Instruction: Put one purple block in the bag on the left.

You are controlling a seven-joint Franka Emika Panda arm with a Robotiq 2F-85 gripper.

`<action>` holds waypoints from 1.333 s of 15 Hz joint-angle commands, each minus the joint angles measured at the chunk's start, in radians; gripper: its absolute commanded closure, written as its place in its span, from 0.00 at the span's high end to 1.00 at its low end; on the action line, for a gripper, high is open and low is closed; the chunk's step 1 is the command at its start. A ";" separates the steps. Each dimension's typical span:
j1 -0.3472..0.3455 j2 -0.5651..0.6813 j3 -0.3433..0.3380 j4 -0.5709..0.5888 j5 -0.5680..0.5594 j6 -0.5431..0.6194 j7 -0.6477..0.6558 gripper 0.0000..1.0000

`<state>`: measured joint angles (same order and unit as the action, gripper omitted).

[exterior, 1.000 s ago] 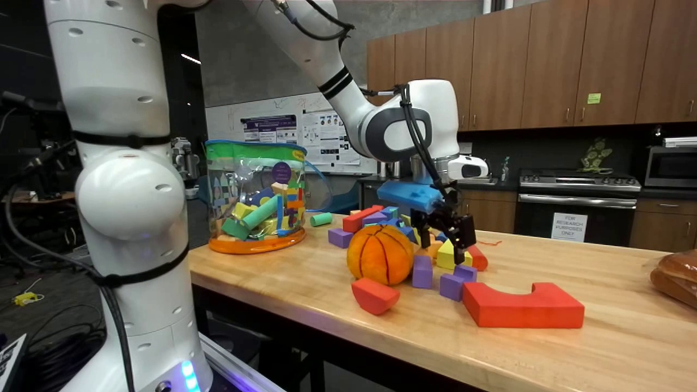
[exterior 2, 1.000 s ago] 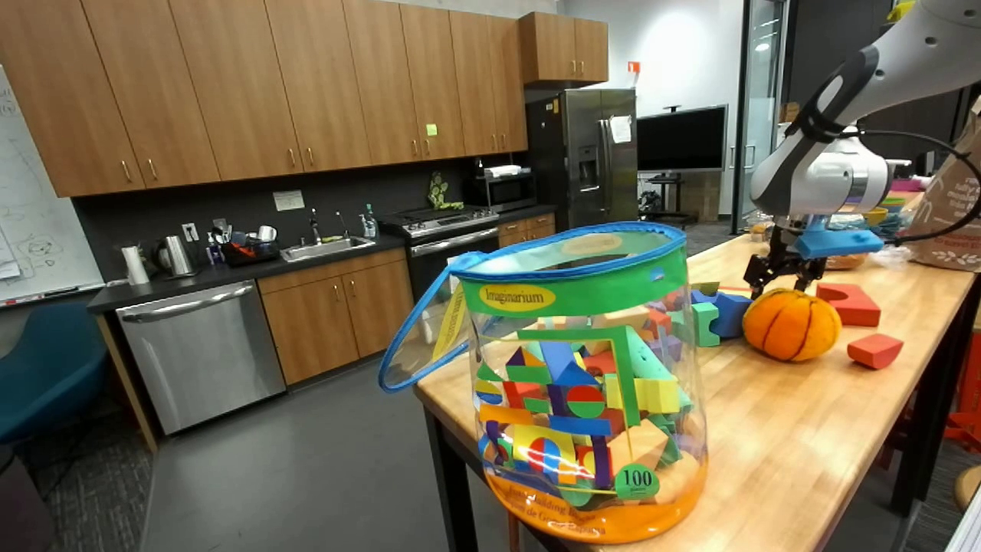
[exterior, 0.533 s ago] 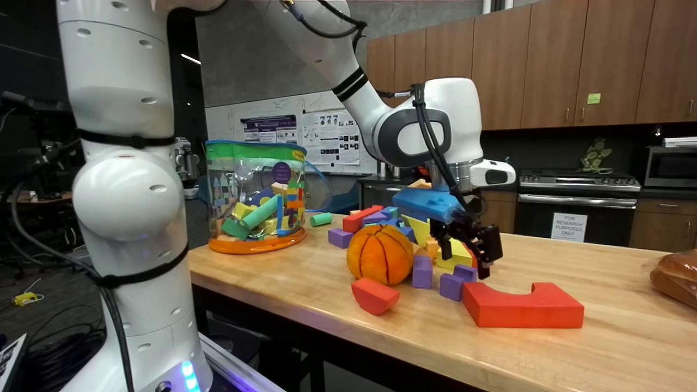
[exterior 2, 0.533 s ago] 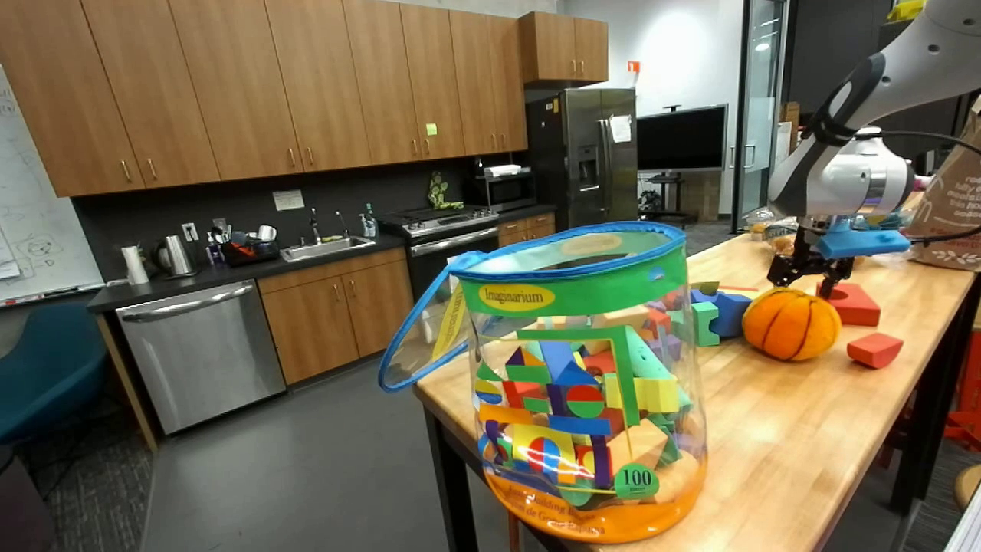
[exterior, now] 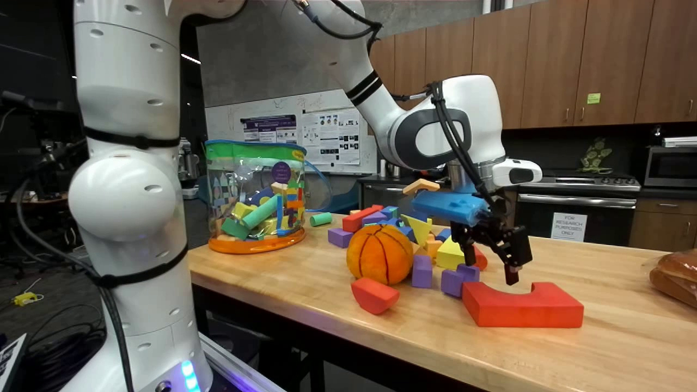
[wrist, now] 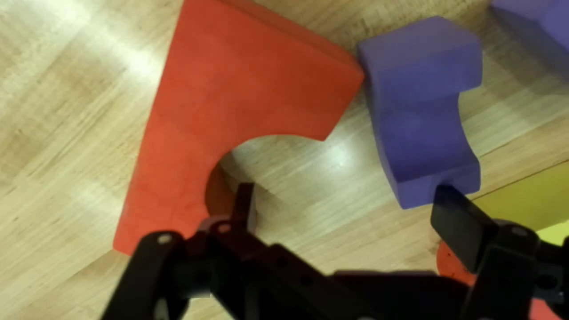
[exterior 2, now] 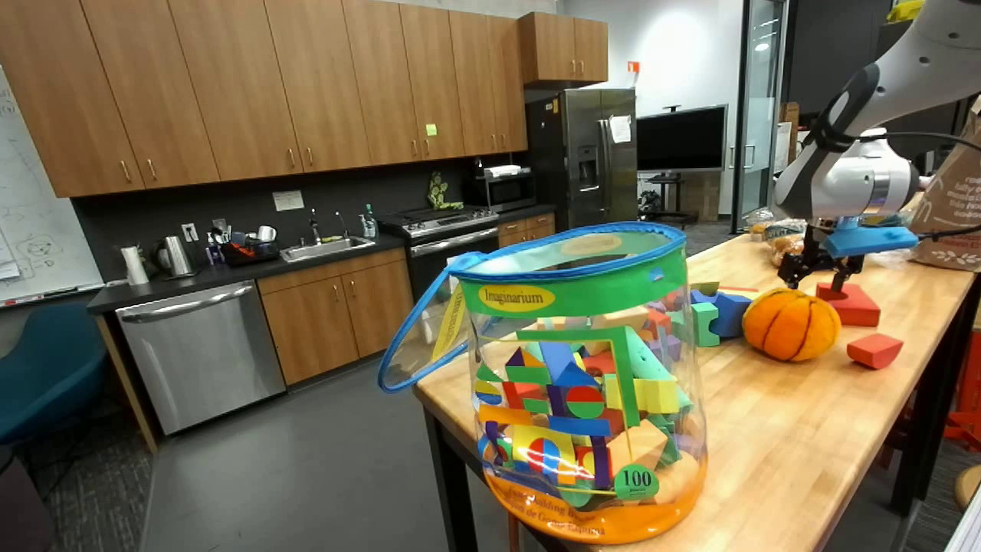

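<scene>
A notched purple block (exterior: pixel 459 280) lies beside the big red arch block (exterior: pixel 523 310). It also shows in the wrist view (wrist: pixel 420 120). An upright purple block (exterior: pixel 422 271) stands next to the orange ball (exterior: pixel 380 255), and another purple block (exterior: pixel 340 238) lies behind the ball. The see-through bag (exterior: pixel 228 155) with the green top panel stands on the table with many blocks inside; it also shows in an exterior view (exterior 2: pixel 605 303). My gripper (exterior: pixel 490 269) is open and empty, low over the red arch's notch. In the wrist view, its right finger (wrist: pixel 462 226) overlaps the notched purple block's end.
A red half-round block (exterior: pixel 374 295) lies in front of the ball. A pile of coloured blocks, with a yellow block (exterior: pixel 451 253) and a green cylinder (exterior: pixel 321 219), lies behind. Bagged bread (exterior: pixel 678 277) lies at the table's far end.
My open gripper has moved away from the bag, past the notched purple block, and lowered toward the red arch block. The blocks, ball and bag have not visibly moved.
</scene>
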<state>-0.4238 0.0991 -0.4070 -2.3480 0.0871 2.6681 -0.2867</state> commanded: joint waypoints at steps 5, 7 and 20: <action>0.019 -0.020 0.042 -0.008 -0.005 -0.014 0.011 1.00; 0.021 -0.022 0.049 -0.008 0.000 -0.022 0.008 1.00; 0.027 -0.003 0.079 -0.013 0.040 -0.151 0.011 1.00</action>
<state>-0.4014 0.0995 -0.3261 -2.3602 0.1073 2.5437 -0.2833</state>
